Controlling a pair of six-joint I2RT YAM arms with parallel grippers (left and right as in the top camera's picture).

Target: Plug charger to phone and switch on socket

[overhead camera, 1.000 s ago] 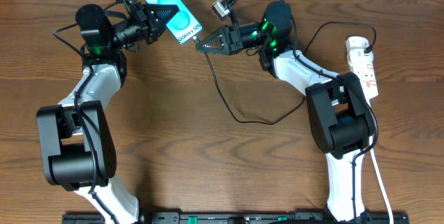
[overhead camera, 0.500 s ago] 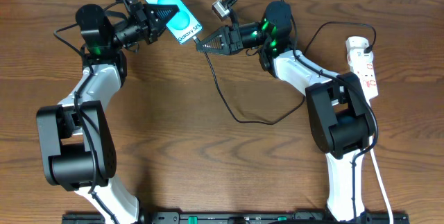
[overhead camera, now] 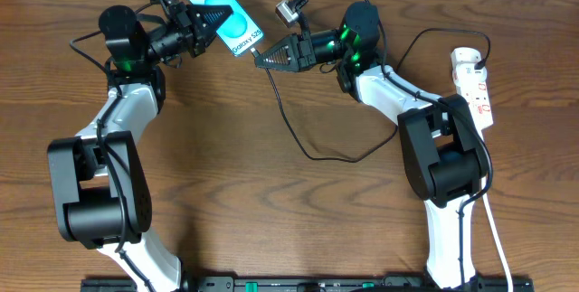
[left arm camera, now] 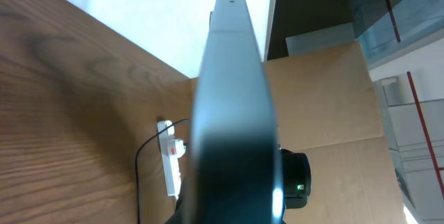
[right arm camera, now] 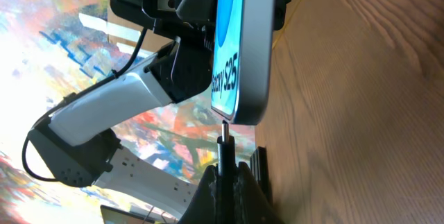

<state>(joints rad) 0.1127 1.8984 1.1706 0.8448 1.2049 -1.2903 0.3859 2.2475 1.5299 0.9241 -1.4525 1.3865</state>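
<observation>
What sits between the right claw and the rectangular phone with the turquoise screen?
Only the thin black charger cable's plug tip, poking from the right gripper toward the phone's bottom edge; the right wrist view shows it.

Brown wooden table (overhead camera: 271, 220), cardboard box (left arm camera: 326, 106)

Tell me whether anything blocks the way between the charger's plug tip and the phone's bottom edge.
Nothing visible does. In the right wrist view the charger's plug tip, gripped in the right pincer, points at the bottom edge of the phone, which the left pincer holds; only a narrow gap, if any, separates them.
</observation>
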